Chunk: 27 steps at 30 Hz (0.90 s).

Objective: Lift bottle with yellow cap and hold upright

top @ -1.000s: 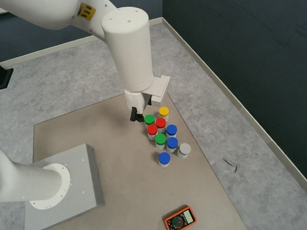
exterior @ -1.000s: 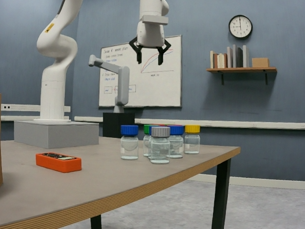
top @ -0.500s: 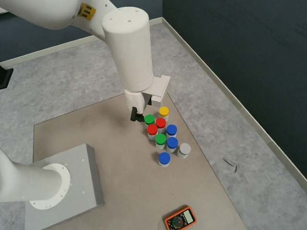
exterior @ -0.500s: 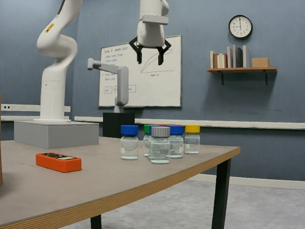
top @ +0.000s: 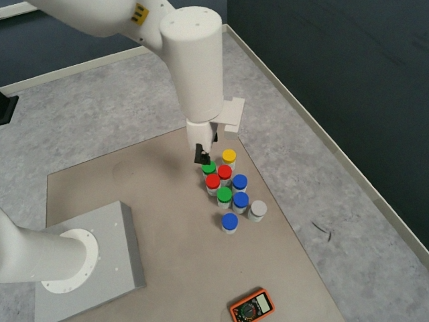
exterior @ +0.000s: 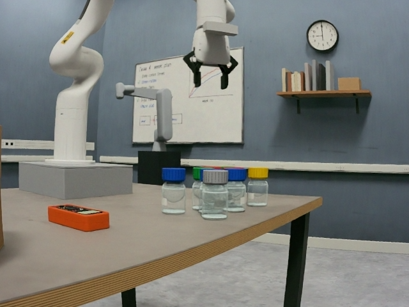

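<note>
The bottle with the yellow cap (top: 228, 157) stands upright at the far end of a cluster of bottles, near the table's far edge; it also shows in the exterior view (exterior: 257, 186) at the right of the cluster. My gripper (exterior: 210, 79) hangs high above the bottles, open and empty, fingers pointing down. In the top view the gripper (top: 204, 155) appears just left of the yellow cap, above a green-capped bottle (top: 208, 168).
Close by stand two red-capped bottles (top: 218, 176), a second green one (top: 224, 195), three blue ones (top: 239, 182) and a grey one (top: 257, 210). An orange multimeter (top: 251, 305) lies at the front. The arm's grey base block (top: 86, 256) stands at the left.
</note>
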### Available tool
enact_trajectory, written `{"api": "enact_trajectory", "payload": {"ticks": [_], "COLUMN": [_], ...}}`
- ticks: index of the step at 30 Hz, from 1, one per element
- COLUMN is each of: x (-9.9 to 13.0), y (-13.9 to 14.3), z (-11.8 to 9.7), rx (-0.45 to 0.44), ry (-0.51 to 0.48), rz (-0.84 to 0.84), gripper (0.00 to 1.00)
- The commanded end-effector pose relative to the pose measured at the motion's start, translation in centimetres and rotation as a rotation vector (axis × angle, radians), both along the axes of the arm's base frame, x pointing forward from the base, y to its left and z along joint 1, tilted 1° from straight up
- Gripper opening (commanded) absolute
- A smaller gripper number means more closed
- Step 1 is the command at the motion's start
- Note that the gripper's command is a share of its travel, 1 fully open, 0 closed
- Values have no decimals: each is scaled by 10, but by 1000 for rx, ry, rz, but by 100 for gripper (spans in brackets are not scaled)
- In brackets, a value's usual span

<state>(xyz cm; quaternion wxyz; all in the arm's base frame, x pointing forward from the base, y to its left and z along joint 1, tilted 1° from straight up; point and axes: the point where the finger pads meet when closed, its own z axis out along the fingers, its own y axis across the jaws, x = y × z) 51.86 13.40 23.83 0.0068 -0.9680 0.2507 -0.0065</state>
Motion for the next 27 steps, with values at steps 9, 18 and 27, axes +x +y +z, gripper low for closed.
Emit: {"api": "enact_trajectory", "payload": {"ticks": [9,18,27], "x": [41,66,89], "y": [27,47,68], "z": [-11,-23,-36], "rx": [-3,-7,-10], "ry": [0,0,1], "rz": [189,320,452], "gripper": [79,79,79]}}
